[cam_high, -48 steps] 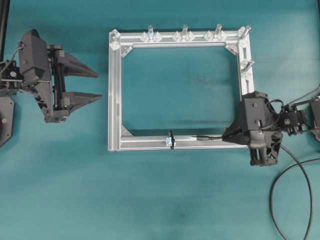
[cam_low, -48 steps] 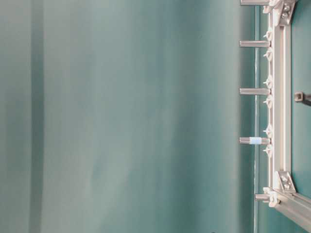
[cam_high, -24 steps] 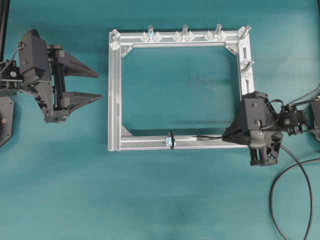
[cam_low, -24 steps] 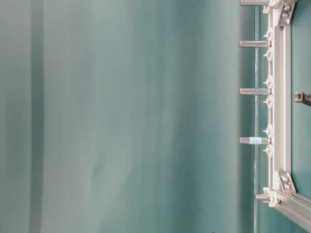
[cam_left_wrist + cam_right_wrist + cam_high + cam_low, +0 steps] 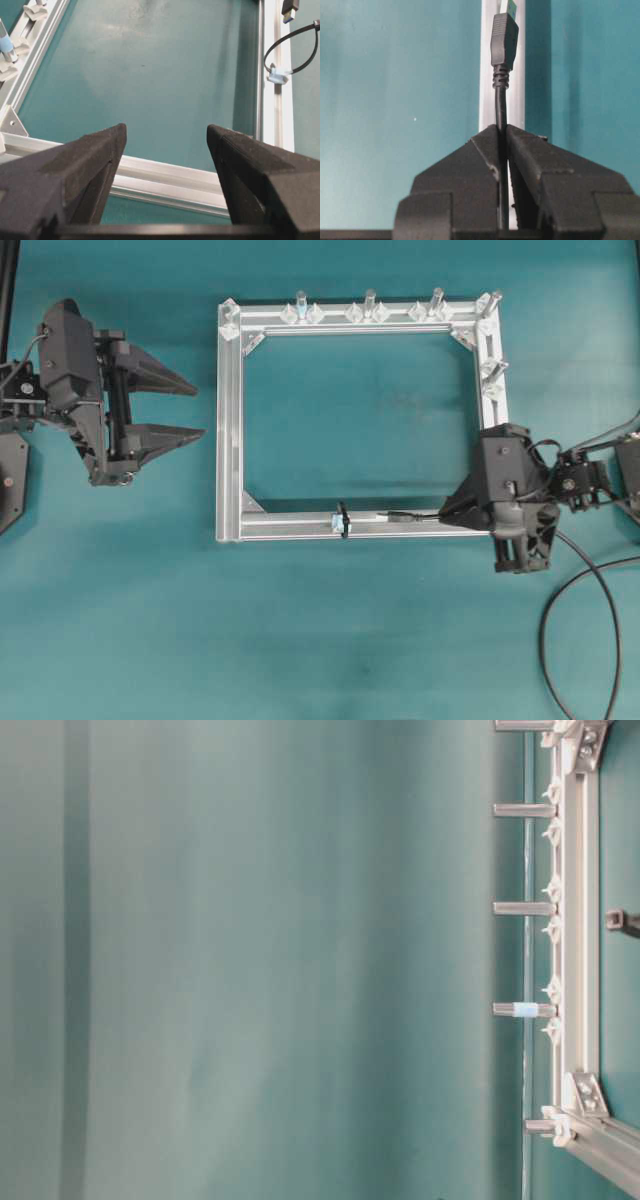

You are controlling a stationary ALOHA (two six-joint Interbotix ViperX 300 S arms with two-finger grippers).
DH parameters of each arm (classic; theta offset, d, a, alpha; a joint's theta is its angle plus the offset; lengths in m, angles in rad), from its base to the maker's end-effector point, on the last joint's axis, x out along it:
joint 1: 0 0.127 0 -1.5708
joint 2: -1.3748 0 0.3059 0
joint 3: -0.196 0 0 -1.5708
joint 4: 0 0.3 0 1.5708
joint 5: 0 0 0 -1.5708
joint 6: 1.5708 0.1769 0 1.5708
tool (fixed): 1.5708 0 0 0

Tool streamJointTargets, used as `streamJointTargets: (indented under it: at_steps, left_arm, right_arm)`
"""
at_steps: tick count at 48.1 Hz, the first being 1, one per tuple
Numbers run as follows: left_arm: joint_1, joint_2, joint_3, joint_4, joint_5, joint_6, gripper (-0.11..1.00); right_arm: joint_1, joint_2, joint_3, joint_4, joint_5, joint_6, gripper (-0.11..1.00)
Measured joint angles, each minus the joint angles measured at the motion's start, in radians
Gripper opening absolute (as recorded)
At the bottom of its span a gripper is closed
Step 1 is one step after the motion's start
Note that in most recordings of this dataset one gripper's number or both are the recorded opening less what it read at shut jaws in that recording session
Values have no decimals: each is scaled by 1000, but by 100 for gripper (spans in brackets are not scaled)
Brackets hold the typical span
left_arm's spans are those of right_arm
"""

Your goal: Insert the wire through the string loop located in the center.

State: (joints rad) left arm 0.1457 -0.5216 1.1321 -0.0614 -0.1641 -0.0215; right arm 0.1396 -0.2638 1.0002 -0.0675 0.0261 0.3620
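Frame — silver aluminium rectangle lying flat on the teal table. 4 bars, corner brackets at the joints. Upright pegs stand along the far bar and the upper part of the right bar; in the table-level view they appear as short horizontal stubs, 1 with a pale-blue band.

String loop — thin black ring around the near bar, roughly mid-length, with a small pale-blue fitting seated on the bar. In the left wrist view the loop stands out to the side of the bar as an open ring.

Wire — black cable. Its plug lies over the near bar, pointing along it toward the loop, to the right of the loop and apart from it; not through the ring. In the right wrist view the plug body sits in line with the bar, metallic tip at the top edge of the picture. The slack trails off the lower right of the table in a curve.

Right gripper — at the frame's lower right corner, fingers pressed together on the wire just behind the plug's strain relief.

Left gripper — left of the frame, well apart from it, jaws spread wide with nothing between them; its 2 pads face the frame's left bar.
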Motion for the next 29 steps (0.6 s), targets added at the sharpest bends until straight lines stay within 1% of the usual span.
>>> streamJointTargets:
  at_steps: [13,29]
  left_arm:
    - [-2,2,2,0,0,0,76]
    - [-2,3,2,2,-2,0,76]
  right_arm:
    - [0,75,-64,-2,0,2,8]
    - [-26,166,-166,-34,-2,3,8]
